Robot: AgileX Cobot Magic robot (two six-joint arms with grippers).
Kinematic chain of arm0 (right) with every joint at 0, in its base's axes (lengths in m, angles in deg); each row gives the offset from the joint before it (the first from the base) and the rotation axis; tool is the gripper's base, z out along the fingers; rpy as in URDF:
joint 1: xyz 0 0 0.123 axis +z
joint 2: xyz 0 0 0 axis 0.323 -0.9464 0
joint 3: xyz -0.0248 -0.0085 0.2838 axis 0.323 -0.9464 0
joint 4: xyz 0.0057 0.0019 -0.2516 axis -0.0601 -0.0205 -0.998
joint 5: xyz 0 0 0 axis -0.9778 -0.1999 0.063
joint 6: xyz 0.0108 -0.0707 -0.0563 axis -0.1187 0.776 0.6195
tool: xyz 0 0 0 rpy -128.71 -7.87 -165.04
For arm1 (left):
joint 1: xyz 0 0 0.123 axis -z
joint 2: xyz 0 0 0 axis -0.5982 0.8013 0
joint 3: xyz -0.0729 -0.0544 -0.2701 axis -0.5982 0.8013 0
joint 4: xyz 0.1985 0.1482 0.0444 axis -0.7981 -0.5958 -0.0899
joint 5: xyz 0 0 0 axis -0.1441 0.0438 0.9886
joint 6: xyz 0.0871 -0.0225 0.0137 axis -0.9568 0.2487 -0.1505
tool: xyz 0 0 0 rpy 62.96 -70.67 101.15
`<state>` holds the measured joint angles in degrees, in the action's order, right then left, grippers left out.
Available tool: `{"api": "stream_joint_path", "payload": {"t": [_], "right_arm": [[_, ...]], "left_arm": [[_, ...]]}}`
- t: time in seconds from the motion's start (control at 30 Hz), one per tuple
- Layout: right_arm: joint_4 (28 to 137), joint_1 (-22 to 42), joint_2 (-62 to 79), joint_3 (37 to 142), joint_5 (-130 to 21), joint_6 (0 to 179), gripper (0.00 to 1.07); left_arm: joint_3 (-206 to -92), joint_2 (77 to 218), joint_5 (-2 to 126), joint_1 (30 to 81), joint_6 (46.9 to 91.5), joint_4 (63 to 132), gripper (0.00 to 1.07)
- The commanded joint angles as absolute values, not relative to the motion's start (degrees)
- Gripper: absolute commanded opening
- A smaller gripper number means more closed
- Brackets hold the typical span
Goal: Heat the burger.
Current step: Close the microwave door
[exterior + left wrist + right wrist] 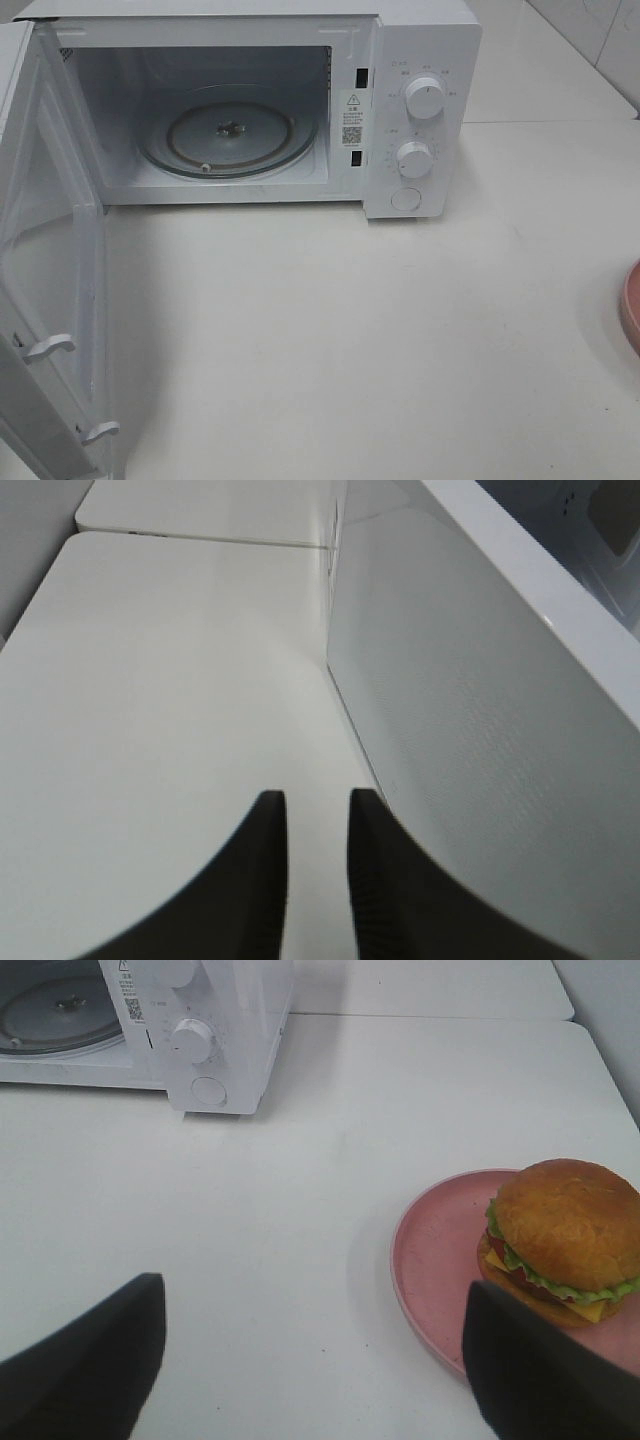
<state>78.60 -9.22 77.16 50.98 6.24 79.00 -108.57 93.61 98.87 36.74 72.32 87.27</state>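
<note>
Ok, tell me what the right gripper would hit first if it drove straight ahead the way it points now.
Probably the bare white tabletop. The right gripper has wide-open jaws aimed at empty surface. The round pink plate with the golden-bun burger sits off to one side; the white microwave lies farther on. Depth is uncertain.

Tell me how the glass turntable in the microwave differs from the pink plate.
The clear glass turntable is transparent and colourless; the round pink plate is opaque. The turntable lies inside the open white microwave; the plate rests on the white table, outside it. The turntable is bare; the plate carries the golden-bun burger. Both are round, shallow dishes.
</note>
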Motion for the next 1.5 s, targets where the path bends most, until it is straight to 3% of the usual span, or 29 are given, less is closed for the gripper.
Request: {"api": "stream_joint_path", "payload": {"t": [0.03, 0.3, 0.77, 0.83, 1.03, 1.27, 1.4, 1.47, 1.5], "right_arm": [[78.77, -9.62, 78.54, 50.98, 5.96, 79.0, 0.76], [78.77, -9.62, 78.54, 50.98, 5.96, 79.0, 0.76], [78.77, -9.62, 78.54, 50.98, 5.96, 79.0, 0.76], [78.77, -9.62, 78.54, 50.98, 5.96, 79.0, 0.76], [78.77, -9.62, 78.54, 50.98, 5.96, 79.0, 0.76], [78.77, -9.62, 78.54, 50.98, 5.96, 79.0, 0.76], [78.77, -9.62, 78.54, 50.98, 5.96, 79.0, 0.76], [78.77, -9.62, 78.54, 50.98, 5.96, 79.0, 0.76], [78.77, -9.62, 78.54, 50.98, 5.96, 79.0, 0.76]], "left_arm": [[-109.15, 96.19, 95.08, 36.57, 72.55, 86.36, 0.0], [-105.13, 106.56, 79.84, 36.57, 72.37, 85.61, 0.0], [-92.82, 109.42, 56.29, 36.57, 72.37, 85.61, 0.0], [-88.63, 109.48, 46.78, 36.57, 72.37, 85.61, 0.0], [-87.2, 111.49, 44.66, 36.57, 72.55, 85.67, 0.0], [-87.2, 123.46, 33.49, 36.57, 72.55, 85.55, 0.0], [-87.2, 131.6, 26.84, 36.57, 74.21, 83.03, 0.0], [-87.2, 136.47, 20.89, 36.57, 78.96, 76.39, 0.0], [-87.2, 136.47, 20.89, 36.57, 78.96, 76.39, 0.0]]}}
